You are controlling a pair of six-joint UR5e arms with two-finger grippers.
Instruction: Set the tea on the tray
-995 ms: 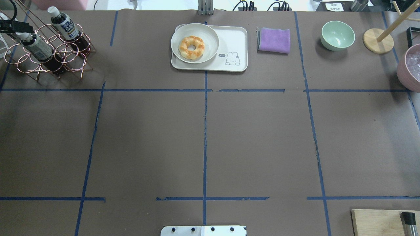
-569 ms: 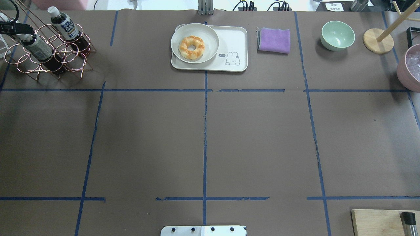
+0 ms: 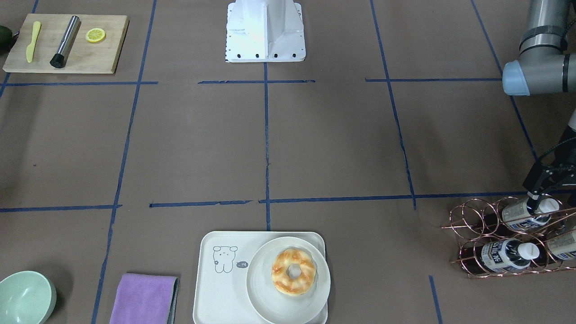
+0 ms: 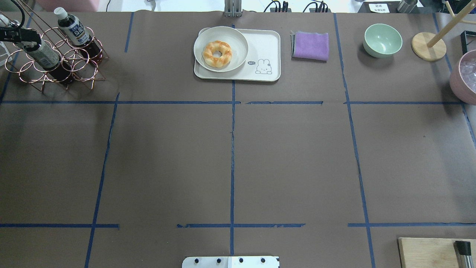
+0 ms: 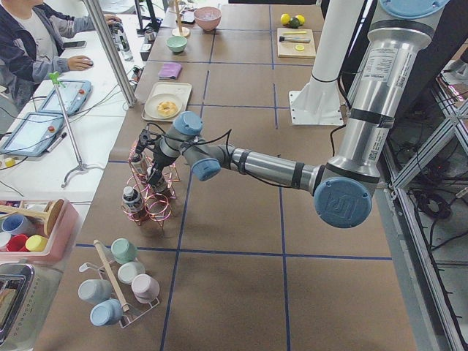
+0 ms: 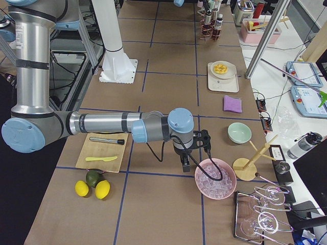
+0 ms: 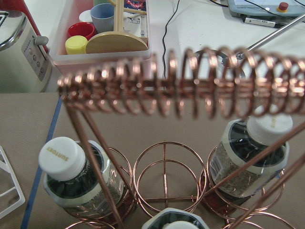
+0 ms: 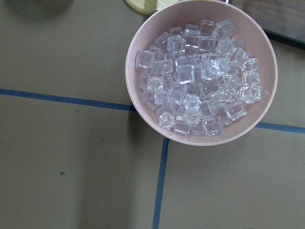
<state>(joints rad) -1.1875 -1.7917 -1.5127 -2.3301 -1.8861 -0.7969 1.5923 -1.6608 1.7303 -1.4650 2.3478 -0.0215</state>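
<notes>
One tea (image 3: 522, 215) at the left fingers (image 3: 534, 198), grip unclear: clamp below cap (image 3: 548, 205), pull along rack (image 3: 463, 215) tilt, tray (image 4: 266, 44) at 12 o'clock.

You have bright, even light, soft shadows on the table (image 4: 290, 160). Your left wrist view blurs the near copper rack (image 7: 190, 83), perhaps from closeness.
</notes>
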